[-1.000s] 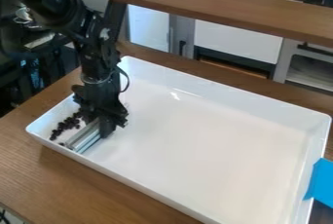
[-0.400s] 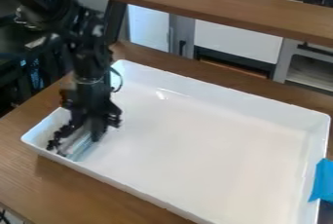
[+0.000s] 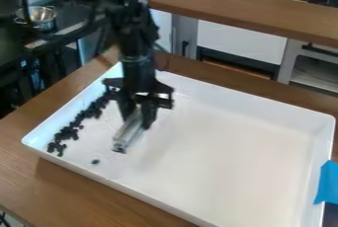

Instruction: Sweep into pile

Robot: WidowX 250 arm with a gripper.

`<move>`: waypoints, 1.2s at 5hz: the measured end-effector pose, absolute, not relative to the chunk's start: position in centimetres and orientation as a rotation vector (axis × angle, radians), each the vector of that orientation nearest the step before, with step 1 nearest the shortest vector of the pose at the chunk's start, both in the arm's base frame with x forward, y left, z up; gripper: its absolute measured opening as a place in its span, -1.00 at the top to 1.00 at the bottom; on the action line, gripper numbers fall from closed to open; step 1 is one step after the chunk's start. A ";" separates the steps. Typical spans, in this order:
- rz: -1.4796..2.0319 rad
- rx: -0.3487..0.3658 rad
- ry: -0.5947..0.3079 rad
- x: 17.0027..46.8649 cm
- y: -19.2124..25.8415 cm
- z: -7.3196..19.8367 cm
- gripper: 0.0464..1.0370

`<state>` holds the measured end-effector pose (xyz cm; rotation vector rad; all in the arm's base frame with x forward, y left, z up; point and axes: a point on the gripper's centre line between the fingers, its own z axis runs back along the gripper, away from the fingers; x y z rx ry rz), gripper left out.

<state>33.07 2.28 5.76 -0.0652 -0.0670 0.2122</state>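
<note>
Pictured atop a wooden table, in a large white tray. Seen with a black gripper over the tray's left part, clenched around a tilted silvery bar. Strewn in a ragged band of dark pieces along the tray's left wall, with a lone dark piece near the bar's lower end.

Looking down at a slant, fairly close in, over the white tray, cutting off its near corner at the bottom edge! Facing across the counter, up past the raised wooden shelf, and on to the white cabinet front beyond.
</note>
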 end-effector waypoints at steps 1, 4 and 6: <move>0.217 -0.071 -0.066 33.2 -0.4 5.8 0.32; 0.234 -0.047 -0.134 32.8 -2.4 3.6 0.32; 0.200 -0.012 -0.138 31.9 -1.7 1.6 0.32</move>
